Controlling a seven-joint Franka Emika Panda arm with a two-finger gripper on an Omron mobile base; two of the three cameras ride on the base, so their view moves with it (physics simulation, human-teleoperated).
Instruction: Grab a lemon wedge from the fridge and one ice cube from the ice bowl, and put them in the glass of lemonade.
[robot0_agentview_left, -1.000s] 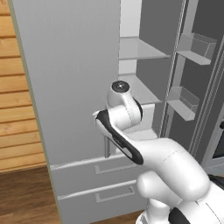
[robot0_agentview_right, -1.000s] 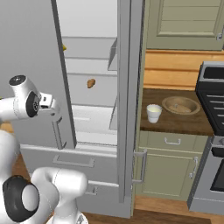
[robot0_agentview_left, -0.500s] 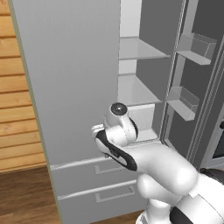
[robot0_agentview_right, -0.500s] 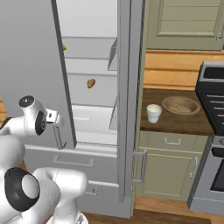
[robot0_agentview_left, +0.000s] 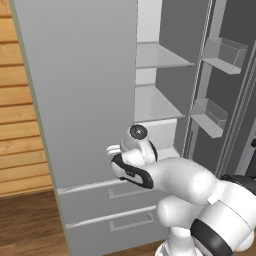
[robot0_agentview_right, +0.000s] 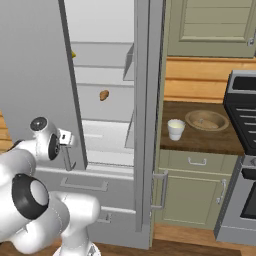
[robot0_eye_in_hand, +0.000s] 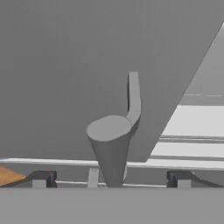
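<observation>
The fridge (robot0_agentview_right: 145, 100) stands with its doors swung open, pale shelves showing in the upper middle of the right base view. A sliver of bright yellow, the lemon wedge (robot0_agentview_right: 73, 54), peeks out from behind the left door's edge on an upper shelf, and a small brown lump (robot0_agentview_right: 104, 95) sits on the shelf below it. Low at the left of that view, the gripper (robot0_agentview_right: 68, 150) is at the top end of the left door's bar handle (robot0_eye_in_hand: 114, 140). In the hand view its fingertips (robot0_eye_in_hand: 40, 178) stand wide apart, released, with the handle's end rising between them and nothing grasped. On the dark counter (robot0_agentview_right: 200, 142) at centre right, the glass of lemonade (robot0_agentview_right: 175, 129) stands just beside the ice bowl (robot0_agentview_right: 207, 120).
</observation>
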